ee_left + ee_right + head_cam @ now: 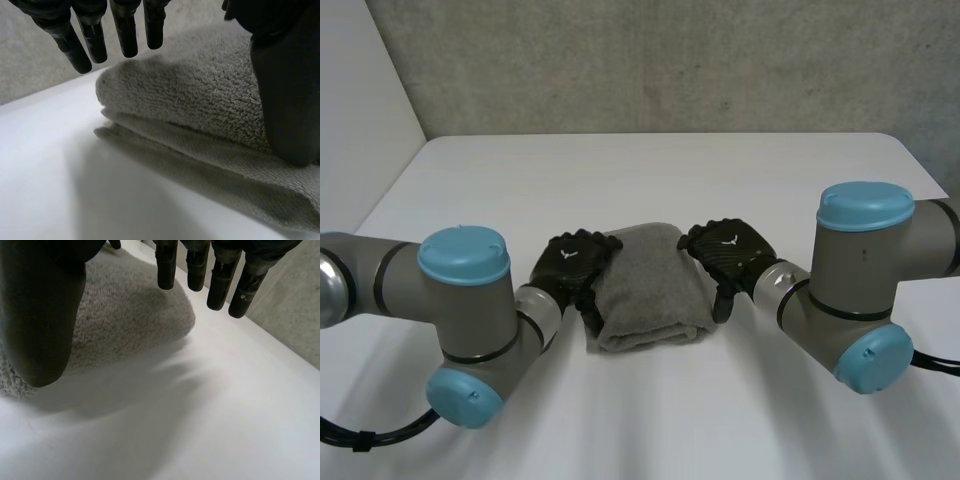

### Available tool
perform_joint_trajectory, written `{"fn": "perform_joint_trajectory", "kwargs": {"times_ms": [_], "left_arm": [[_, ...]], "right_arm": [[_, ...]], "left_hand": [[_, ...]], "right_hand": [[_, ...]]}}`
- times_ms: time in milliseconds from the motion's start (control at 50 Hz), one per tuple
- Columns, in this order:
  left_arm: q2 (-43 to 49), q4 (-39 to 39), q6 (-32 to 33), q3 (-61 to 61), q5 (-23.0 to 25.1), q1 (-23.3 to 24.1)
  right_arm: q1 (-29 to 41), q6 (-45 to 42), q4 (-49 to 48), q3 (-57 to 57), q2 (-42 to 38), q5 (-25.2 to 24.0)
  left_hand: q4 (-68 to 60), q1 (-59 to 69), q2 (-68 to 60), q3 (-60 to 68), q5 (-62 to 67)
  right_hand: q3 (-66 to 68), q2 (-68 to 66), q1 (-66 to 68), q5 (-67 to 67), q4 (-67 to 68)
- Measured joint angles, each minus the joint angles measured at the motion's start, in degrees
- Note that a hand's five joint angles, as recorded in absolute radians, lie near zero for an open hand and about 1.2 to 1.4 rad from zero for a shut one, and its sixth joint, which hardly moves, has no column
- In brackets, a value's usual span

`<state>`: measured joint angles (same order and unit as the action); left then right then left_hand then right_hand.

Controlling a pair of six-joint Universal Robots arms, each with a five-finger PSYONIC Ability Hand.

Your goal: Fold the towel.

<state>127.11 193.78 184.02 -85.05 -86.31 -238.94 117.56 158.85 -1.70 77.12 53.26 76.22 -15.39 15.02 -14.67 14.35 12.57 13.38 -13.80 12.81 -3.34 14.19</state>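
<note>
**Folded towel flanked by two open hands**

A grey towel (645, 285) is seen folded into a compact stack at the middle of the white table (650, 165). In the left wrist view its layers are shown: a thick rounded fold on top, with a thinner layer sticking out beneath it onto the table.

The left hand (572, 262) is placed at the towel's left edge and the right hand (728, 252) at its right edge. Each hand is marked on its back with a small white logo, too small to be read.

In the left wrist view the left hand's fingers (125, 35) are held straight and apart from the thumb (285, 100), above the towel and clear of it; the thumb tip looks to touch the top layer. Nothing is clamped.

In the right wrist view the right hand's fingers (220, 285) are held straight above the table just past the towel's edge, with the thumb (40, 315) spread wide over the cloth. Contact cannot be told. Nothing is gripped.

The near side of the table is taken up by both arms, grey with light-blue caps. A rough grey wall (670, 60) is seen behind the table.
</note>
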Motion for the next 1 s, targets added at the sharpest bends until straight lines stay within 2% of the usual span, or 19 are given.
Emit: {"fn": "perform_joint_trajectory", "kwargs": {"times_ms": [180,260,340,460,580,700,1000], "left_arm": [[-1.4,-0.3,0.1,0.2,-0.2,-0.2],[-5.3,-0.5,0.2,0.3,-0.3,-0.4],[-11.4,-1.7,0.1,0.3,-0.5,-0.8],[-20.0,-5.2,-0.1,0.4,-3.2,-2.0],[-27.2,-8.8,-0.7,1.9,-9.8,-3.4],[-30.5,-11.1,-1.9,3.3,-12.9,-3.7],[-30.9,-12.3,-2.2,3.7,-12.7,-3.6]], "right_arm": [[-0.1,3.4,0.0,-0.9,-0.2,-1.2],[-0.9,5.5,-0.2,-0.6,3.0,-1.4],[-2.7,9.0,-1.0,0.9,9.9,-0.6],[-6.3,14.5,-2.3,1.9,19.3,4.4],[-8.5,16.7,-1.8,1.5,24.9,11.4],[-8.4,16.5,-0.9,1.2,26.4,15.1],[-8.0,15.3,-0.8,1.7,26.3,15.3]], "left_hand": [[0.0,0.0,0.0,0.0,0.0],[0.0,0.0,0.0,0.0,-0.1],[0.0,0.0,0.0,0.0,-0.1],[0.0,0.0,0.0,-0.2,-0.1],[0.0,-0.1,0.0,-0.2,-0.1],[0.0,-0.1,0.0,-0.2,-0.1],[0.0,-0.1,0.0,-0.2,-0.1]], "right_hand": [[0.0,0.0,0.0,0.0,0.0],[0.0,0.0,0.1,0.0,0.0],[0.0,0.0,0.1,0.0,0.0],[0.0,0.0,0.1,0.0,0.0],[0.0,0.0,0.1,0.0,0.0],[0.0,0.0,0.1,0.0,0.0],[0.0,0.0,0.1,0.0,0.0]]}}
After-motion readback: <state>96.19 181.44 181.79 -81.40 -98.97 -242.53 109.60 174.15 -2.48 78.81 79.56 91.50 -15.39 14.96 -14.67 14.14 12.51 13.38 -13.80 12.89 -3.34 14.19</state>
